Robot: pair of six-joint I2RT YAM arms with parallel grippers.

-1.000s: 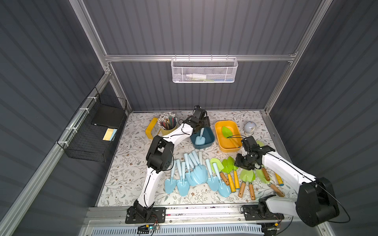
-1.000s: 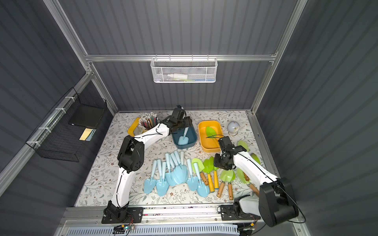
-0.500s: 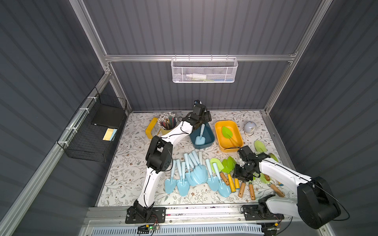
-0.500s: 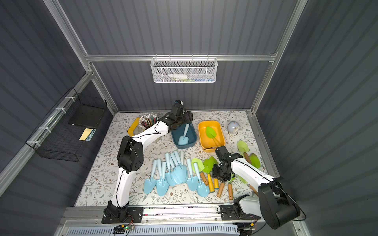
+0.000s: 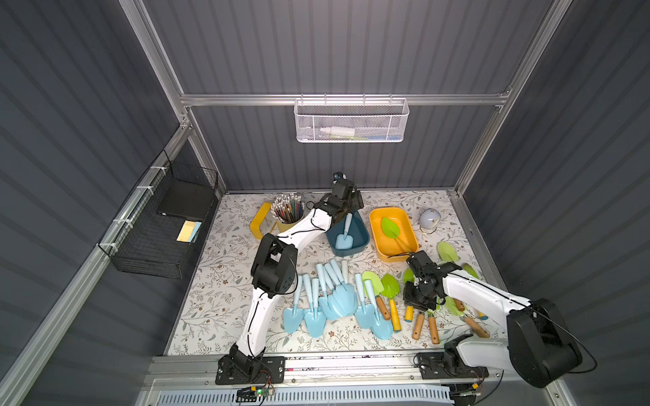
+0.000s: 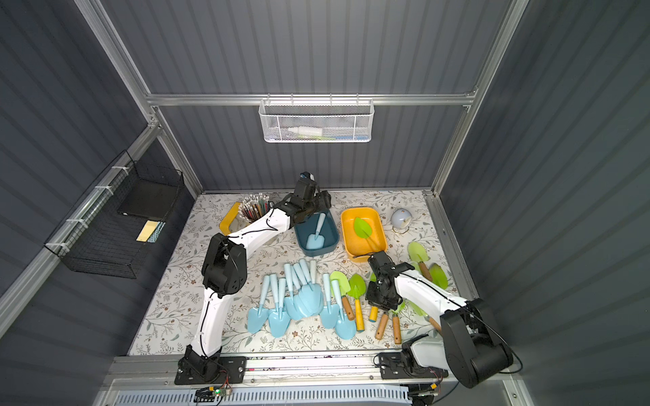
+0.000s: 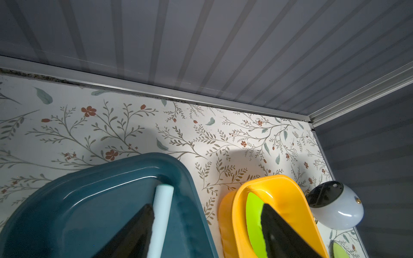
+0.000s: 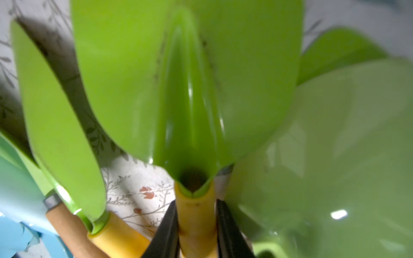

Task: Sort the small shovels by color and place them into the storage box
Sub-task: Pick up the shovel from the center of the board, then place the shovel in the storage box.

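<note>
A pale-blue shovel [image 5: 344, 239] [image 6: 316, 239] lies in the teal storage box [image 5: 367, 239] [image 7: 89, 174]. My left gripper [image 5: 346, 209] [image 7: 207, 210] hangs open over that box's far end, one finger beside the blue handle [image 7: 164, 201]. The yellow box [image 5: 373, 228] [image 6: 346, 239] holds one green shovel [image 5: 390, 228]. Several blue shovels [image 5: 334, 295] and green shovels [image 5: 387, 288] lie in a row at the front. My right gripper [image 5: 416, 298] [image 8: 195, 214] is down among the green ones, shut on the yellow handle [image 8: 196, 214] of a green-bladed shovel [image 8: 190, 89].
A cup of pencils [image 5: 288, 211] and a yellow holder [image 5: 258, 221] stand behind my left arm. A small pale dome [image 5: 429, 219] sits at the back right. More green shovels [image 5: 446, 251] lie by the right wall. Wire baskets [image 5: 351, 121] [image 5: 165, 218] hang on the walls.
My right gripper has come forward from beside the yellow box down into the green shovels and closed on a yellow handle. My left gripper has opened wider and risen slightly over the teal box.
</note>
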